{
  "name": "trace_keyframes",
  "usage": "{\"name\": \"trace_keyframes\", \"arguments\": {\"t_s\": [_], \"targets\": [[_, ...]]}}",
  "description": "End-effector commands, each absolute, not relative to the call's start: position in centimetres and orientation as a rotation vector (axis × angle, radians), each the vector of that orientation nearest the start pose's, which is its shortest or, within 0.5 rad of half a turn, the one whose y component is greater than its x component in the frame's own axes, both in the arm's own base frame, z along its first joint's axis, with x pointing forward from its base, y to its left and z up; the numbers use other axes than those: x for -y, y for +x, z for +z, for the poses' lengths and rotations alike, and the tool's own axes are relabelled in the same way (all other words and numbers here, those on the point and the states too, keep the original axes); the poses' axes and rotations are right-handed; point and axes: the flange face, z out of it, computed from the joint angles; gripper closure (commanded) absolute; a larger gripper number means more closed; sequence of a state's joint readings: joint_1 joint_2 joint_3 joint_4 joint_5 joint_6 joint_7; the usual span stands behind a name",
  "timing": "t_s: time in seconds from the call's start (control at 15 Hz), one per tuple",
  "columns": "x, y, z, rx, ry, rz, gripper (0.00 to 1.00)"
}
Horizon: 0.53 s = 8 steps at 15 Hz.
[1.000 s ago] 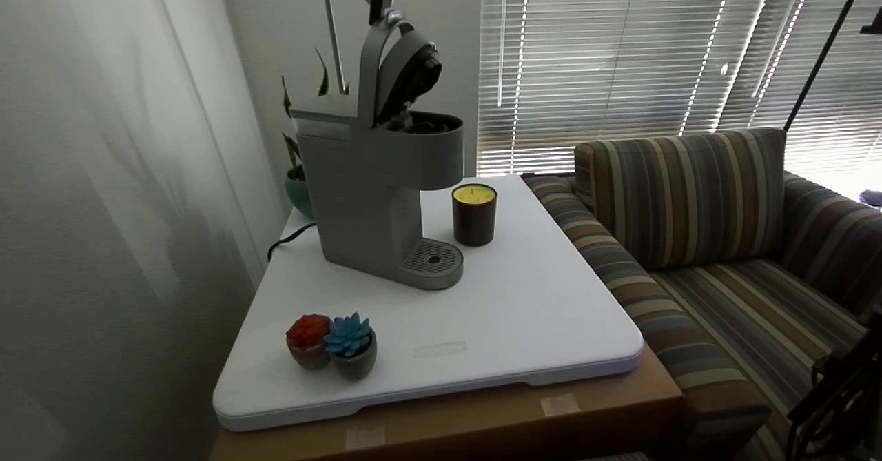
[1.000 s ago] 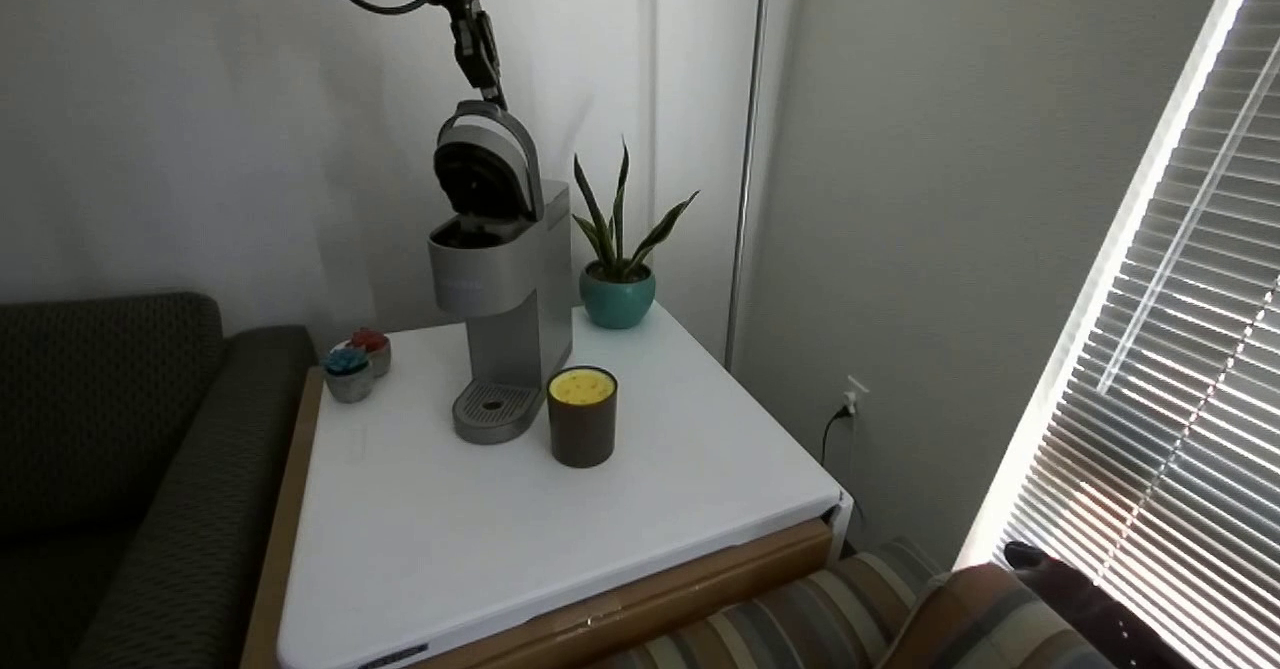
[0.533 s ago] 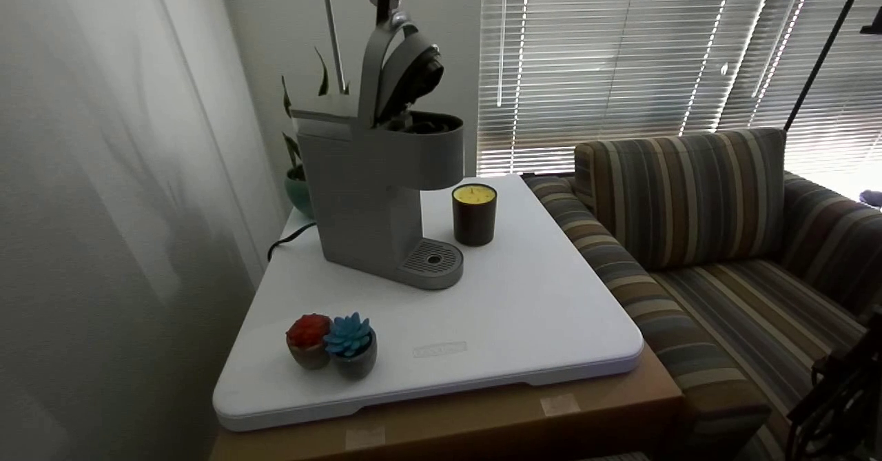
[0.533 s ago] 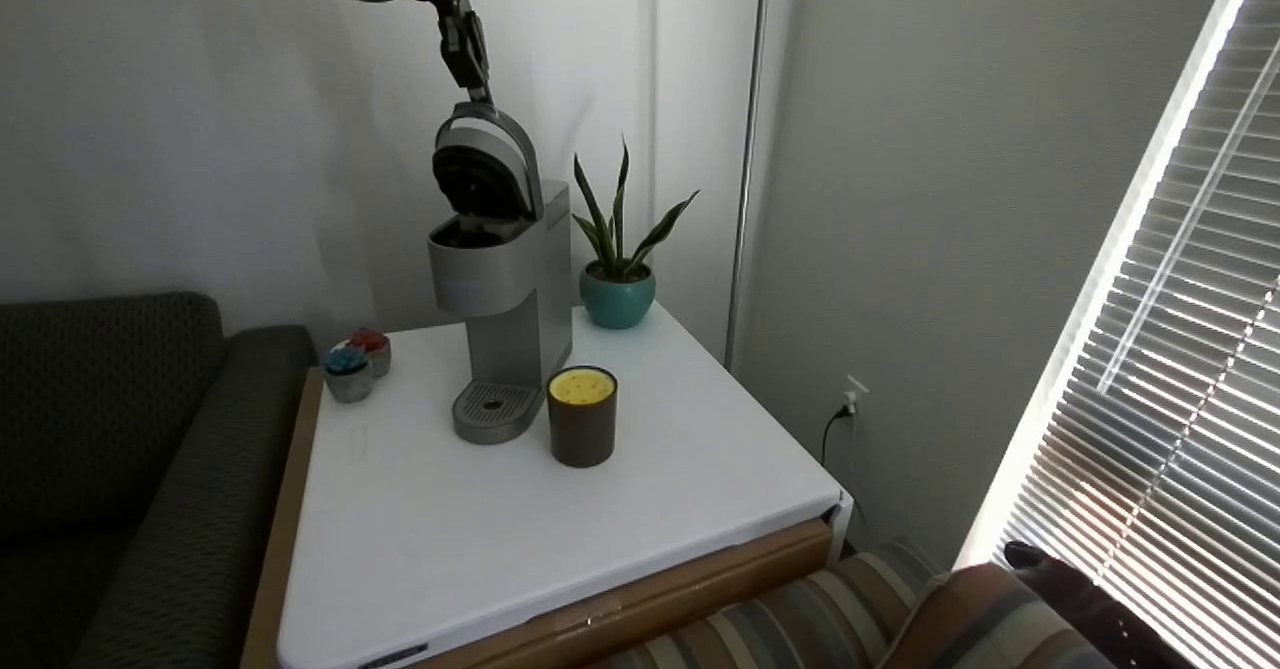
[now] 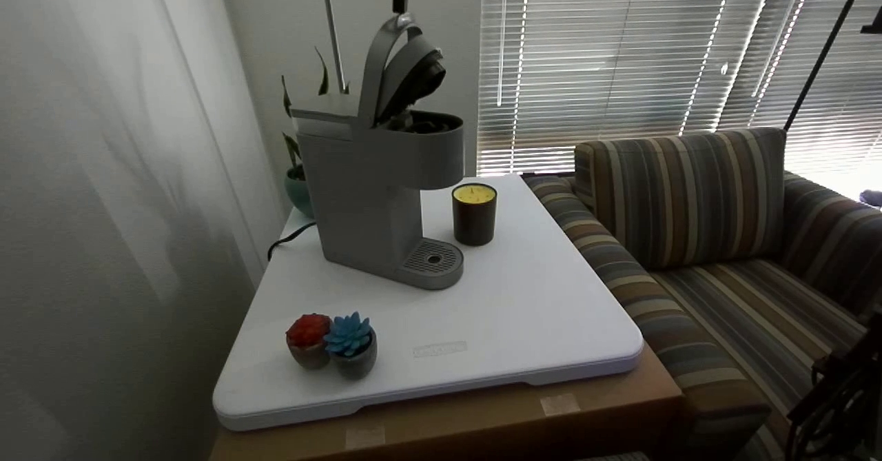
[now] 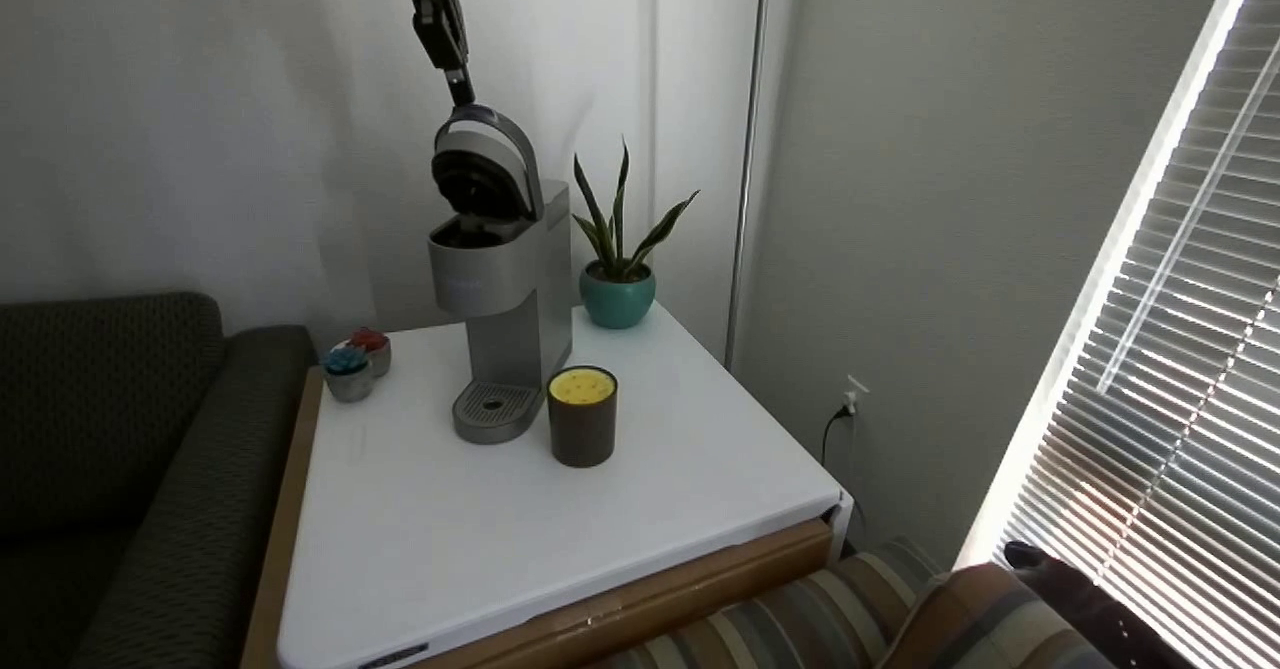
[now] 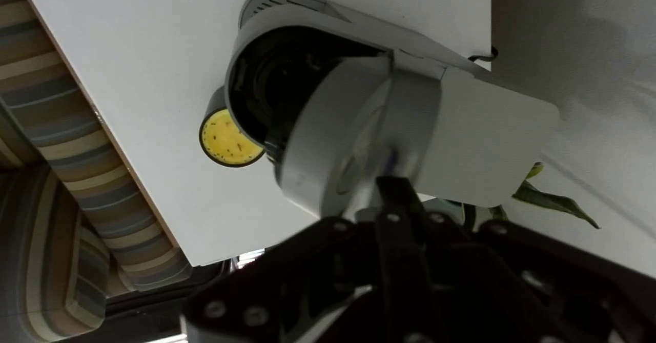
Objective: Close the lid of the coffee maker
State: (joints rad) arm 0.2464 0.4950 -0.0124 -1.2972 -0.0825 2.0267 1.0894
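Observation:
The grey coffee maker (image 5: pixel 365 192) stands on the white table; it also shows in an exterior view (image 6: pixel 555 279) and in the wrist view (image 7: pixel 487 138). Its grey lid (image 5: pixel 402 68) is raised and leans forward, its black underside facing the open brew head. The lid also shows in an exterior view (image 6: pixel 482 141) and in the wrist view (image 7: pixel 323 138). My gripper (image 5: pixel 400 10) is shut and empty, pointing down at the top of the lid's handle arch. Its tip (image 6: pixel 463 99) touches or nearly touches the arch. In the wrist view the fingertips (image 7: pixel 393 183) are together over the blurred handle.
A dark jar with yellow wax (image 5: pixel 474 220) stands beside the drip base. Two small potted succulents (image 5: pixel 349 342) sit near the front of the white table (image 5: pixel 537 309). A plant in a teal pot (image 6: pixel 617 297) stands behind the machine. A black cord (image 5: pixel 291 236) runs toward the wall.
My gripper has moved toward the machine's front, rightward in an exterior view and left in an exterior view. The lid has tipped forward slightly. The coffee maker's body has not moved.

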Motion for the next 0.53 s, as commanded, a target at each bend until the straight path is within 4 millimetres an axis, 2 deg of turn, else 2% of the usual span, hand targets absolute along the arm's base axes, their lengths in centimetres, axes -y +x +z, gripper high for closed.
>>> {"name": "trace_keyframes", "arguments": {"t_s": [0.0, 0.2, 0.47], "targets": [[-16.0, 68.5, 48.7, -1.245, -2.835, -0.318, 1.0], [-16.0, 68.0, 48.7, -1.235, -2.848, -0.304, 1.0], [-16.4, 68.7, 50.1, -1.202, -2.846, -0.401, 1.0]]}}
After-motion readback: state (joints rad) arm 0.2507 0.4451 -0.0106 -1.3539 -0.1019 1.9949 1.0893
